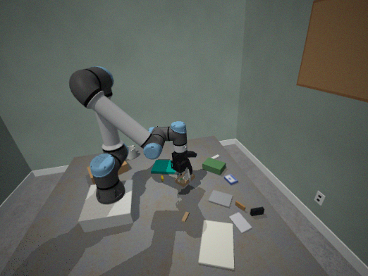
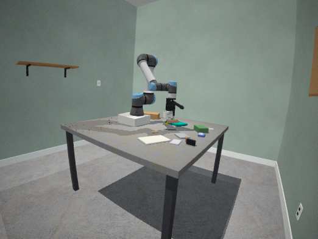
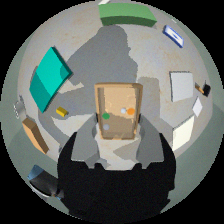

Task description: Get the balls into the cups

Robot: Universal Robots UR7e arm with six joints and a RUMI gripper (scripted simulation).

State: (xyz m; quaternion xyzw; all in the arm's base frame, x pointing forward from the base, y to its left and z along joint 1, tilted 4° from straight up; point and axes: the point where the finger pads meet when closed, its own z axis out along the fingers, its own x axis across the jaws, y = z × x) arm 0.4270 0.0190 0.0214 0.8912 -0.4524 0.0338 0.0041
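Item: covered wooden puzzle (image 3: 118,111), a shallow tan tray under a clear cover, clamped at its near edge between the two grey fingers of the dark hand (image 3: 118,142) and held off the grey tabletop (image 2: 158,153), its shadow lying below it in the top view; in the wrist view the tray runs from centre toward 12 o'clock. Inside: green cup (image 3: 106,116) at the left wall, orange cup (image 3: 130,111) at the right wall, a pale ball (image 3: 123,109) just beside the orange cup, a second pale ball (image 3: 106,127) below the green cup near the fingers; which ball is the larger cannot be told. Surrounding stock, wrist view, clock positions from the puzzle: green block (image 3: 127,16) at 12, blue-and-white card (image 3: 172,36) at 1, grey tile (image 3: 181,86) at 3, black block (image 3: 205,90) beyond it, teal slab (image 3: 48,77) at 10, small yellow piece (image 3: 61,112) at 9, long wooden block (image 3: 36,135) at 8. Top view adds a large white panel (image 1: 216,243) at the near edge, a small wooden strip (image 1: 185,216), and the arm's white pedestal (image 1: 121,213)
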